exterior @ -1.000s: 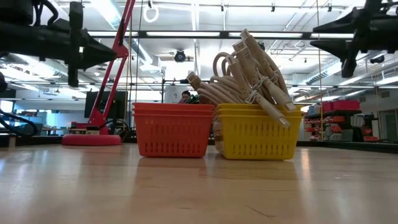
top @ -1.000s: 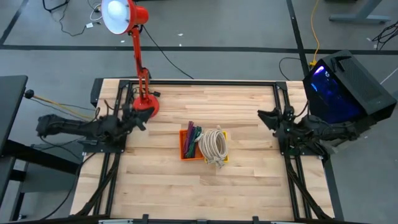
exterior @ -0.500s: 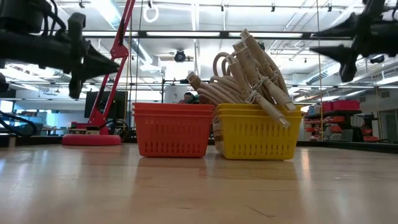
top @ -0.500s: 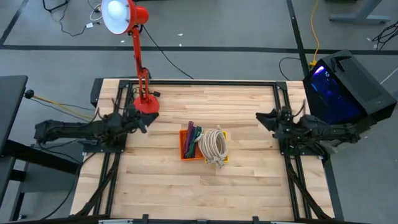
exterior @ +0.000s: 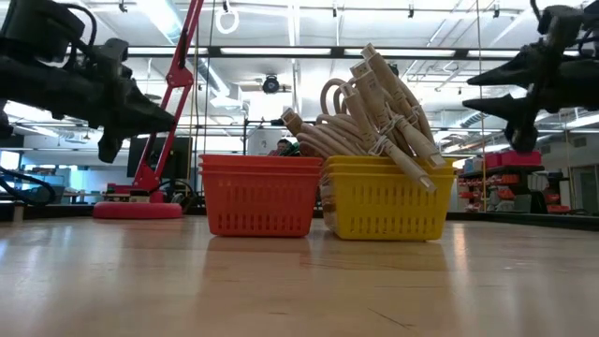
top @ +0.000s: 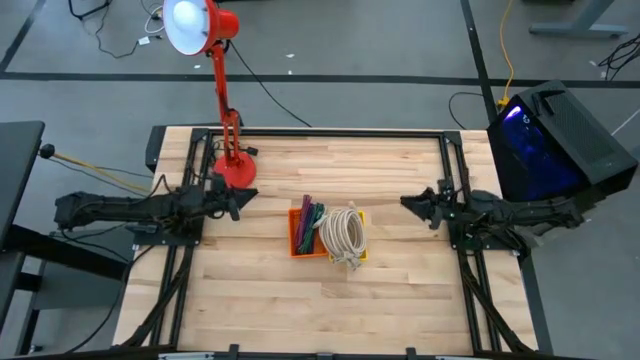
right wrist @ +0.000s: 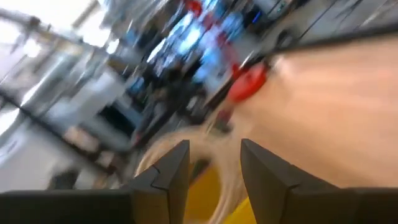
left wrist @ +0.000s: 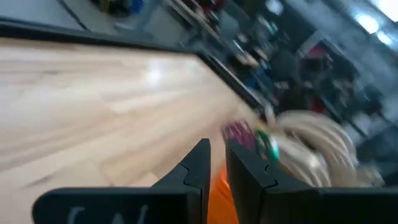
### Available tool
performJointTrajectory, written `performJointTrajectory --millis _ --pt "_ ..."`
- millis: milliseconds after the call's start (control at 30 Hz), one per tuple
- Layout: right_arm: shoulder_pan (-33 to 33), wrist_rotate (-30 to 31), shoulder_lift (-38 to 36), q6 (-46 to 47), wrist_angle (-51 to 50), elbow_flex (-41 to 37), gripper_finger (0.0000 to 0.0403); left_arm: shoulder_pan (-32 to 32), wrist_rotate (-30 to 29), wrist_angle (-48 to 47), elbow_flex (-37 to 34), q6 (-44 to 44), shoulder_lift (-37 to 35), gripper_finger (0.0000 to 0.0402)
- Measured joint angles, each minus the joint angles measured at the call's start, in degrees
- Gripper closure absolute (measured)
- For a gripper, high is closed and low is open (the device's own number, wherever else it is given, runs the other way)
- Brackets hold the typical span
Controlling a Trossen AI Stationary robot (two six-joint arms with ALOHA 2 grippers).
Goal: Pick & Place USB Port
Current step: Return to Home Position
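An orange basket (top: 300,240) and a yellow basket (top: 357,250) stand side by side at the table's middle. Coiled beige cables (top: 343,235) fill the yellow one and rise above its rim (exterior: 374,94). Purple and green cables (top: 312,215) lie in the orange one. My left gripper (top: 238,197) hovers left of the baskets, its fingers almost together (left wrist: 217,155), and points at them. My right gripper (top: 410,203) hovers right of them with its fingers apart (right wrist: 216,155) and holds nothing.
A red desk lamp stands with its base (top: 235,165) at the far left of the table, close behind my left gripper. A black computer case (top: 550,140) with blue light sits off the right edge. Bare wood (top: 300,310) lies near the baskets.
Both grippers have moved in toward the baskets. The left one has gone toward the table's right and tipped slightly downward. The right one has gone toward the table's left and come lower. The baskets and cables have stayed put.
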Motion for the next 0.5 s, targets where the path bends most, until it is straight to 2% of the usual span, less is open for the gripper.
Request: performJointTrajectory --millis 133,333,500 --pt "0.46 -8.12 2.59 0.08 -1.18 0.00 0.0259 -0.03 5.47 -3.82 -0.02 5.63 0.64 0.0349" --pt "0.46 -10.56 7.96 -2.67 -1.50 0.00 0.0259 -0.02 4.13 -7.15 -0.04 7.78 0.63 0.0349" --pt "0.46 -17.92 14.60 -8.60 -2.89 0.00 0.0259 -0.01 5.64 -7.95 0.00 13.85 0.63 0.0349"
